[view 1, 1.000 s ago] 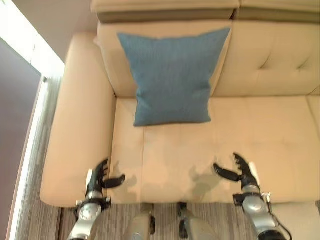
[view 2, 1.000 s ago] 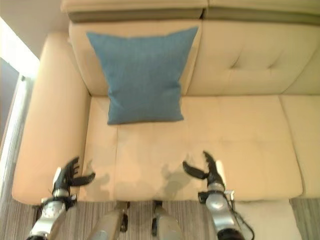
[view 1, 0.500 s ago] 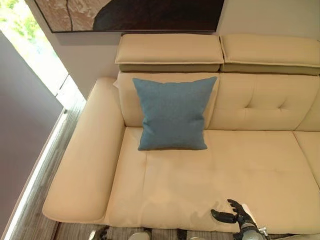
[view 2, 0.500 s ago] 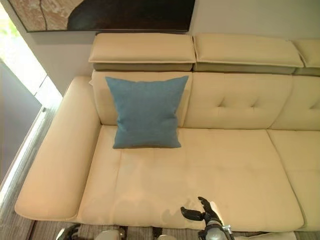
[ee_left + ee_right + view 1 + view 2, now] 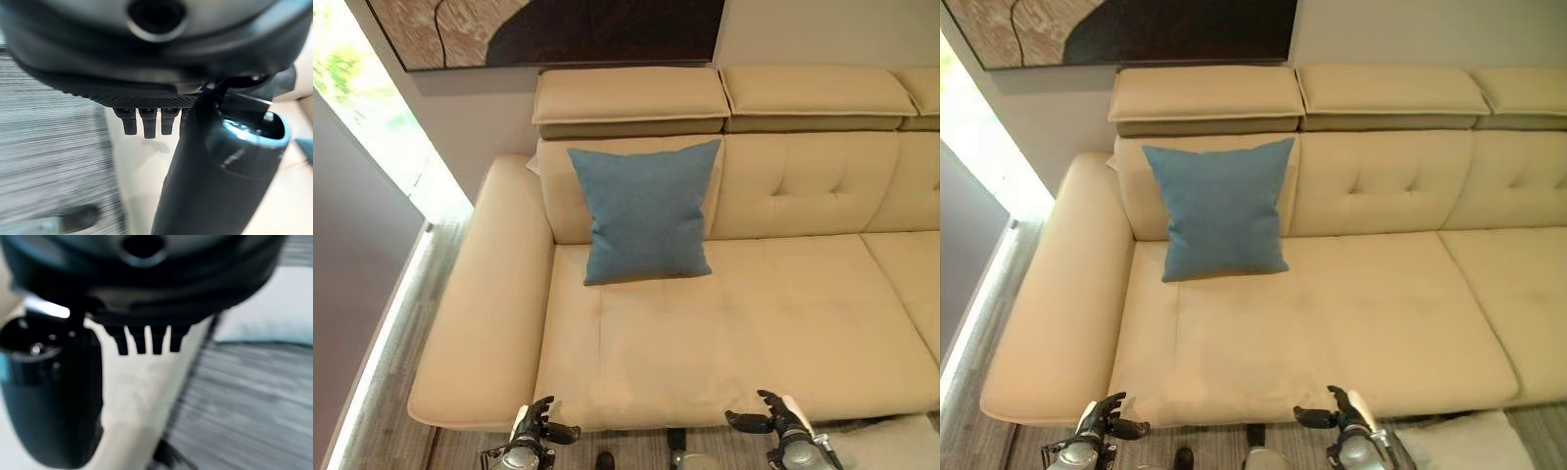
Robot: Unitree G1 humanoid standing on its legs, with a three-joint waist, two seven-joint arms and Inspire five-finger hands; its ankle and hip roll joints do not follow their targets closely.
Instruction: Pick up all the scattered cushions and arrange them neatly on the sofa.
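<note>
A blue cushion [image 5: 646, 211] leans upright against the backrest of the cream sofa [image 5: 773, 323], at its left end beside the armrest [image 5: 484, 304]. A pale cushion [image 5: 1464, 446] lies on the striped floor in front of the sofa's middle, and its light shape [image 5: 266, 316] also appears in the right wrist view. My left hand [image 5: 536, 429] hangs open and holds nothing at the seat's front edge. My right hand [image 5: 773, 421] is open and holds nothing too, just in front of the seat edge, left of the floor cushion.
A tall window [image 5: 362, 127] and a grey wall stand to the left of the armrest. A dark framed picture [image 5: 548, 29] hangs above the headrests [image 5: 631, 98]. Grey striped carpet [image 5: 49, 142] covers the floor before the sofa.
The camera has tilted up and pulled back, so the picture and more of the sofa's right side come into view. Both hands have sunk to the bottom edge, still open.
</note>
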